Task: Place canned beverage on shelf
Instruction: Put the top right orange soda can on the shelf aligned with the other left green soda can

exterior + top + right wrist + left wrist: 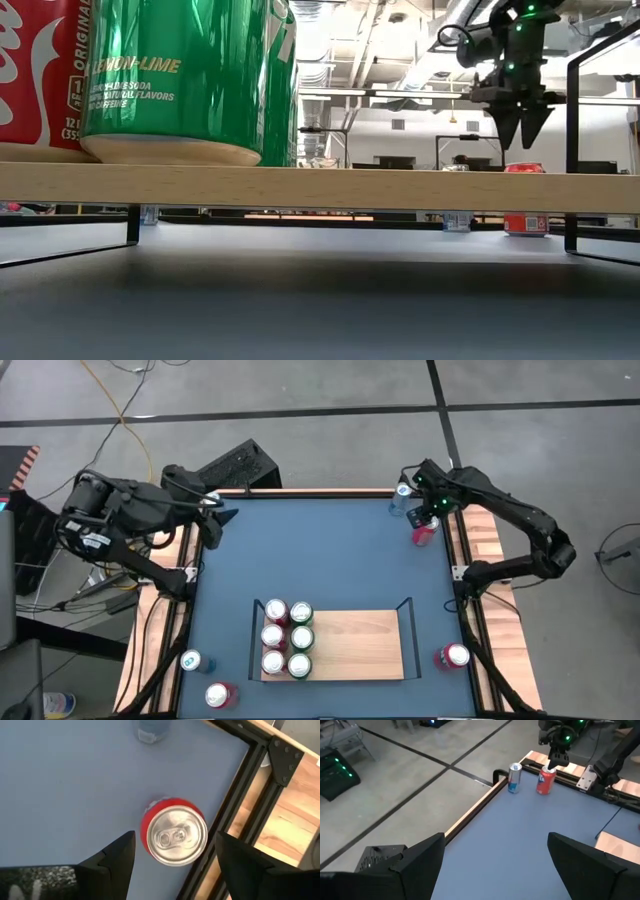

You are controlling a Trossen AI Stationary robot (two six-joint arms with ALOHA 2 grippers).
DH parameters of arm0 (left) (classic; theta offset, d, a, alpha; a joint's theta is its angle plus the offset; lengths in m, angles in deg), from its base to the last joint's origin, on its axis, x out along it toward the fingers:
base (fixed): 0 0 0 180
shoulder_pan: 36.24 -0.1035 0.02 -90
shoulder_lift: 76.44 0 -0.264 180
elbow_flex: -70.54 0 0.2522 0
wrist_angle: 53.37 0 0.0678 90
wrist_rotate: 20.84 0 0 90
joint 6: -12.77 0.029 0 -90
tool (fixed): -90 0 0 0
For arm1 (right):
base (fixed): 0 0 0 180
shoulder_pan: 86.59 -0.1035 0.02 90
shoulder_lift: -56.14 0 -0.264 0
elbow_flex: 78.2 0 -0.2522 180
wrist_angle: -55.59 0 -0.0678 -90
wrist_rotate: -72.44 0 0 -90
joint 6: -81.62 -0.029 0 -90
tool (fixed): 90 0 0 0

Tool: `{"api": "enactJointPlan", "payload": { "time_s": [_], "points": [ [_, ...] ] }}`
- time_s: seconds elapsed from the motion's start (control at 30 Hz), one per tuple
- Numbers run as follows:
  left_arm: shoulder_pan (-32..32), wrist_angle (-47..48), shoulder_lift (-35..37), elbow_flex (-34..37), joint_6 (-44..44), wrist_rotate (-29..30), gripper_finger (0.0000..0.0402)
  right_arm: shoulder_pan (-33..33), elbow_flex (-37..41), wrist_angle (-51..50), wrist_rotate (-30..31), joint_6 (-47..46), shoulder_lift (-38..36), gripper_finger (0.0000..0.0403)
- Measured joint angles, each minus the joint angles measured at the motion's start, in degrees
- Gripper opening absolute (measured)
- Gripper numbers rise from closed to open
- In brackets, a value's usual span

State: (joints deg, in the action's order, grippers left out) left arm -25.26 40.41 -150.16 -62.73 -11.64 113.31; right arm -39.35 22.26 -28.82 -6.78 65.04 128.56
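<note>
The right end effector [432, 520] hangs above a red can [424, 532] at the far right corner of the blue worktop [330, 550], fingers spread w/ the can top showing between them in the right wrist view [175, 836]; nothing gripped, and the low view shows its tips [521, 128] clear above the can's top [524, 168]. That can stands upright, long axis vertical, silver lid w/ pull tab facing up, red body; it sits just beside the black frame rail and wood edge strip [280, 827] on the right, so little room on that side, open blue surface toward the centre. A slim blue-silver can [401, 498] stands near it, closer to the far edge. The left end effector [214, 520] waits at the far left corner, fingers wide apart, empty. The shelf [355, 645], a light-wood board w/ thin black rails at its short ends, lies near the front edge, long axis running left-right; six upright cans [287, 638], red and green, fill its left end in two columns, the rest of the board is bare. More cans stand off the shelf: a red one [453, 656] at right, a blue one [192, 660] and a red one [219, 695] at front left. Mid-worktop between shelf and far corners is open.
</note>
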Motion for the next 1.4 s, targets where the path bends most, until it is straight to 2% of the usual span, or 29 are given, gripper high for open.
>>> {"api": "enactJointPlan", "payload": {
  "time_s": [0.4,0.6,0.83,1.07,1.17,1.4],
  "points": [
    [-1.31,0.19,-1.41,0.00,1.31,-0.87,0.0339,2.52,0.00,-0.81,-1.52,-2.37,0.00,0.0268],
    [-1.33,0.21,-1.44,0.00,1.31,-1.48,0.0339,2.63,0.00,-0.67,-1.89,-5.30,0.00,0.0315],
    [-1.33,0.23,-1.44,0.00,1.33,-1.50,0.0339,2.52,0.00,-0.22,-2.03,-16.67,0.00,0.0363],
    [-1.33,0.23,-1.44,0.00,2.54,-1.50,0.0339,1.21,0.00,-0.43,1.13,-31.88,0.00,0.0358],
    [-1.33,0.23,-1.44,0.00,2.75,-1.50,0.0339,0.54,0.50,-0.26,2.79,-34.84,0.00,0.0352],
    [-1.33,0.21,-1.44,0.00,3.04,-1.50,0.0339,0.35,5.53,2.72,2.00,-38.69,0.04,0.0345]
  ]
}}
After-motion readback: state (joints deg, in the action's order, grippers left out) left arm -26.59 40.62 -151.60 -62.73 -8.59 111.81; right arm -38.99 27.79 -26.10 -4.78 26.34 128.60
